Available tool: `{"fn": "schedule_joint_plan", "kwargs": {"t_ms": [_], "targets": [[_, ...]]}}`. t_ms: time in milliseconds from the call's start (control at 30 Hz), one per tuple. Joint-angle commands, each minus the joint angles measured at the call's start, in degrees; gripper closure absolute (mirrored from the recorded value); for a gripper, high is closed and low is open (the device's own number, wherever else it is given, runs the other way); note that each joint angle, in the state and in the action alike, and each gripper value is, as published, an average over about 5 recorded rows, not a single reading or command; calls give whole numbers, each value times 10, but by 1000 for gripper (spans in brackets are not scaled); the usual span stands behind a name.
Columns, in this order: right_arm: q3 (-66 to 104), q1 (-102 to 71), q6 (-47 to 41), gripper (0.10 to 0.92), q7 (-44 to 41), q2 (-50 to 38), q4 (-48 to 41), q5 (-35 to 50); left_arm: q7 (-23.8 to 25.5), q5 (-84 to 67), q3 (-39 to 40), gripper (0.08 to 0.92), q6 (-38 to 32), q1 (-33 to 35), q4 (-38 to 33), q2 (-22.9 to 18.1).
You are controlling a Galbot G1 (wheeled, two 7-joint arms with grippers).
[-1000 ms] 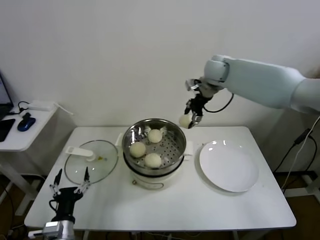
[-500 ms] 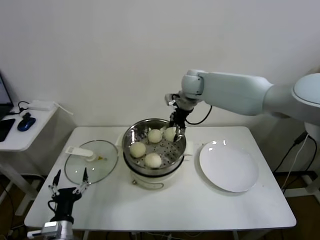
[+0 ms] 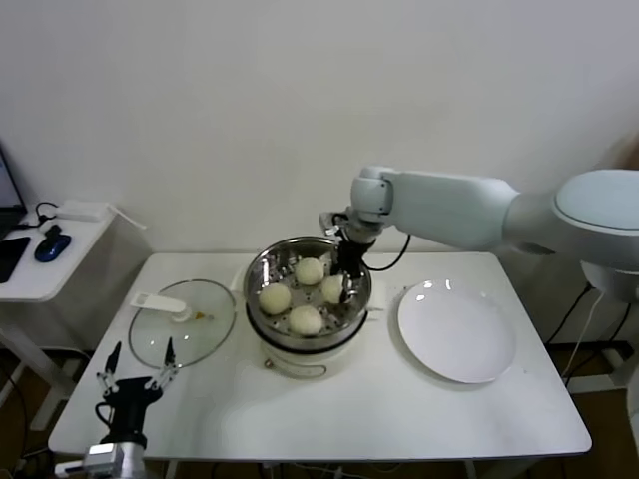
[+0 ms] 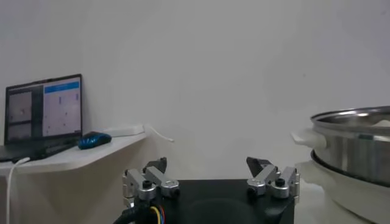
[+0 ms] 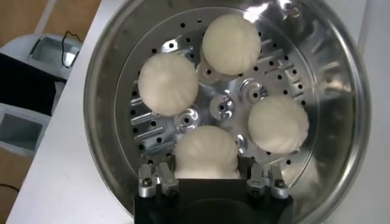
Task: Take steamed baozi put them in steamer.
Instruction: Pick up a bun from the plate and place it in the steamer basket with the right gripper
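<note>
**Four baozi in the steamer, one in the right gripper's grasp**

The steamer (image 3: 308,299) stands near the middle of the white surface (image 3: 329,399), a shiny steel pot on a cream base, with its perforated tray (image 5: 225,109) showing between the buns. Inside it are all four steamed baozi (image 5: 167,83): three lie free on the tray, and the fourth baozi (image 5: 207,152) sits low at the tray's right side. The right gripper (image 3: 345,286) reaches down into the pot and is clenched around that fourth bun, one finger on each side of it, as the right wrist view shows.

Just right of the steamer lies a flat white plate (image 3: 457,332) with nothing on it. On the steamer's left rests a round glass lid (image 3: 184,321) with a white handle.

The left gripper (image 3: 135,374) hangs low at the surface's front left corner, its fingers spread apart and holding nothing.
</note>
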Motion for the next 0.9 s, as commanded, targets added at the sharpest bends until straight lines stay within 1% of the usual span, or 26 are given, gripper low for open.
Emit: {"fn": "schedule_joint_plan", "kwargs": {"t_ms": [33,533,600,767,900], "targets": [[1,-21,0,364,1,2,-9,-17,0,0,1,177,0,-1,2,1],[7,-29,4,360,2,1,-20,-30,1,3,5,177,2,-5,3,-2],[9,-31,4,339,3,2,-21,-30,1,3,5,177,2,-5,3,-2],[16,-30,5,228,0,5,-24,-27,0,3,5,177,2,-4,3,-2],[18,-17,6,204,-7,6,-24,-19,0,3,5,177,2,-4,2,-2]]}}
